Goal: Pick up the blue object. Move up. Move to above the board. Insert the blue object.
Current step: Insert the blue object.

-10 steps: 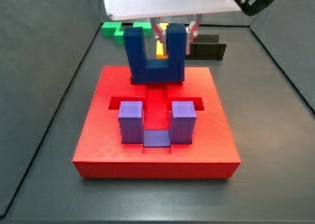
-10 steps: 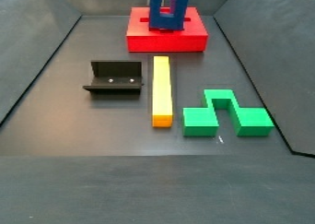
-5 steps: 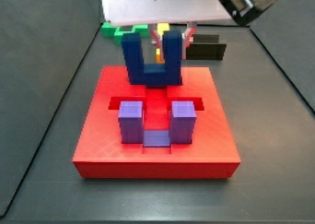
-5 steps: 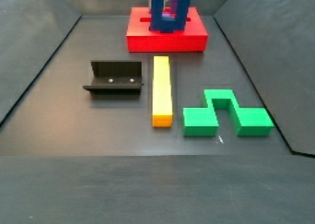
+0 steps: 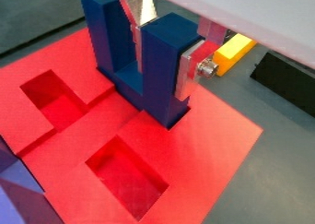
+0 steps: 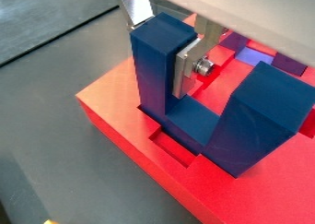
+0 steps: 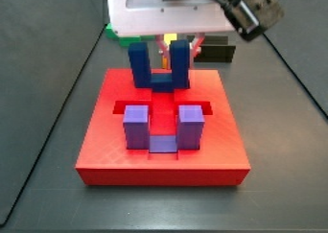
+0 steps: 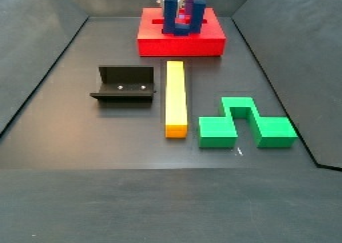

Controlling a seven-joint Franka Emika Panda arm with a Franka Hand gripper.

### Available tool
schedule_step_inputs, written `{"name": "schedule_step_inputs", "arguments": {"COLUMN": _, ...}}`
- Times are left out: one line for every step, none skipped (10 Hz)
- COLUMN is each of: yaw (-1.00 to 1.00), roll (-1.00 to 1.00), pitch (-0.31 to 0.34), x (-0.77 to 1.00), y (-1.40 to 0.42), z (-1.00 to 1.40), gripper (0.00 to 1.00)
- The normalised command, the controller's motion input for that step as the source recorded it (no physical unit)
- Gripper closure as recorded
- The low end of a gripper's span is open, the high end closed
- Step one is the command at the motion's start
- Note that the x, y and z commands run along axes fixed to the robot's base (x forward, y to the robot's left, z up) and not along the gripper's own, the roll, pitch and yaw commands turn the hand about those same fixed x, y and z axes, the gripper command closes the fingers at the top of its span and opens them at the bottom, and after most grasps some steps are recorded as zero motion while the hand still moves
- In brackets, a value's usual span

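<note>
— Where do we have the gripper (image 7: 171, 47) just now?

— Hanging straight down from the white wrist housing (image 7: 170, 11), fingers pointing at the floor. In a side view we see it at the far end of the workspace, over the red board (image 7: 161, 131).

— And the jaws?

— Closed on one upright prong of the blue object (image 5: 138, 54). In the second wrist view a silver finger plate (image 6: 187, 69) lies flat against the prong's inner face, between the two prongs; the matching finger (image 6: 138, 4) sits on the outer side, mostly hidden by the prong.

— Is our grip square?

— We hold the block upright, prongs up. Its base is only just entering the board's recess; it has not touched bottom yet.
</note>
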Motion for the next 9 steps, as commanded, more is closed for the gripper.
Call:
{"name": "schedule_step_inputs", "arguments": {"yaw": -0.05, "roll": 0.16, "pitch": -0.059, "x": 0.00, "y": -0.27, "z": -0.37, "gripper": 1.00}}
{"name": "schedule_step_inputs", "arguments": {"yaw": 0.00, "roll": 0.06, "pitch": -0.027, "x": 0.29, "y": -0.01, "z": -0.55, "gripper": 1.00}}
{"name": "schedule_step_inputs", "arguments": {"yaw": 0.00, "roll": 0.06, "pitch": 0.000, "x": 0.48, "y": 0.00, "z": -0.79, "gripper": 1.00}}
{"name": "schedule_step_inputs", "arguments": {"yaw": 0.00, "roll": 0.02, "pitch": 0.000, "x": 0.54, "y": 0.00, "z": -0.90, "gripper": 1.00}}
{"name": "schedule_step_inputs", "arguments": {"yaw": 0.07, "roll": 0.00, "pitch": 0.000, "x": 0.40, "y": 0.00, "z": -0.77, "gripper": 1.00}}
{"name": "schedule_step_inputs", "arguments": {"yaw": 0.07, "roll": 0.00, "pitch": 0.000, "x": 0.56, "y": 0.00, "z": -0.83, "gripper": 1.00}}
{"name": "schedule_step_inputs", "arguments": {"yaw": 0.01, "roll": 0.00, "pitch": 0.007, "x": 0.62, "y": 0.00, "z": -0.82, "gripper": 1.00}}
{"name": "schedule_step_inputs", "arguments": {"yaw": 0.00, "roll": -0.01, "pitch": 0.049, "x": 0.65, "y": 0.05, "z": -0.75, "gripper": 1.00}}
{"name": "schedule_step_inputs", "arguments": {"yaw": 0.00, "roll": -0.04, "pitch": 0.040, "x": 0.51, "y": 0.09, "z": -0.69, "gripper": 1.00}}
